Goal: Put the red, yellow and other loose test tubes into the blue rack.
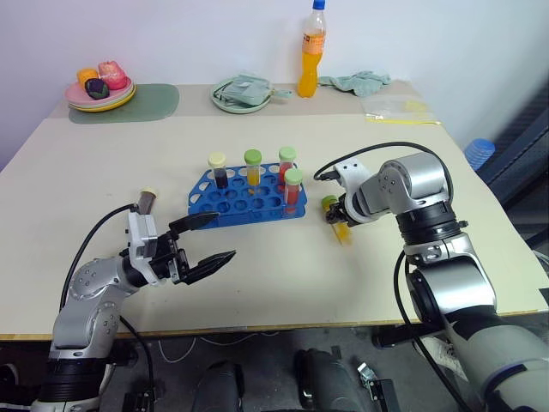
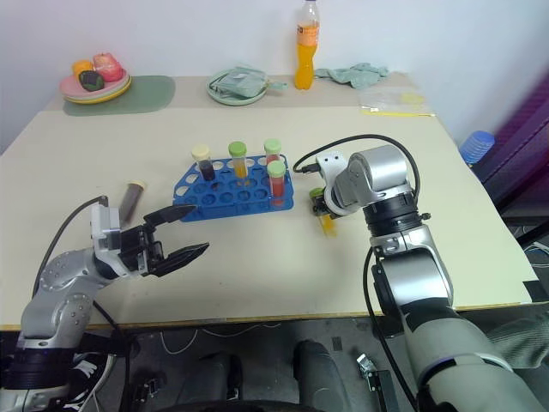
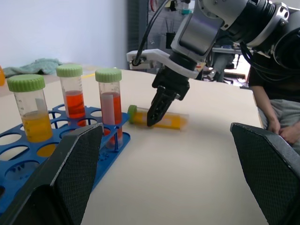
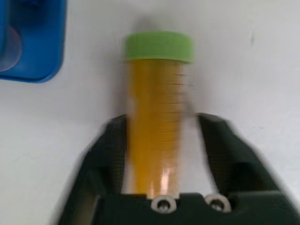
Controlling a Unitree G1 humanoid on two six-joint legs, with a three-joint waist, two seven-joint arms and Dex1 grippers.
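Cream-coloured surface (image 1: 257, 266) carries the blue rack (image 1: 244, 199) near its middle. Four capped tubes stand upright in the rack: a dark one with a cream cap (image 1: 219, 169) at far left, a yellow one with a green cap (image 1: 253, 166) beside it, and two red ones with green caps (image 1: 290, 176) toward the right end; the other holes are unfilled.

Just right of the rack a yellow tube with a green cap (image 4: 157, 117) lies flat on the surface, apart from the rack's edge. The right gripper (image 1: 336, 216) points down over it with one finger on either side of the tube's body; in the right wrist view a narrow gap shows on one side, so whether the jaws already pinch it cannot be told.

Left of the rack, a dark brown tube with a cream cap (image 2: 133, 195) lies on the surface. The left gripper (image 1: 202, 243) hangs above the near left part of the surface, jaws spread wide and holding nothing.

Along the far edge sit a stack of plates with pieces of toy food (image 1: 100, 88) on a green mat (image 1: 146, 105), a green plate with a cloth (image 1: 242, 92), a tall orange bottle (image 1: 312, 53), another cloth (image 1: 358, 81) and a clear bag (image 1: 395, 109).
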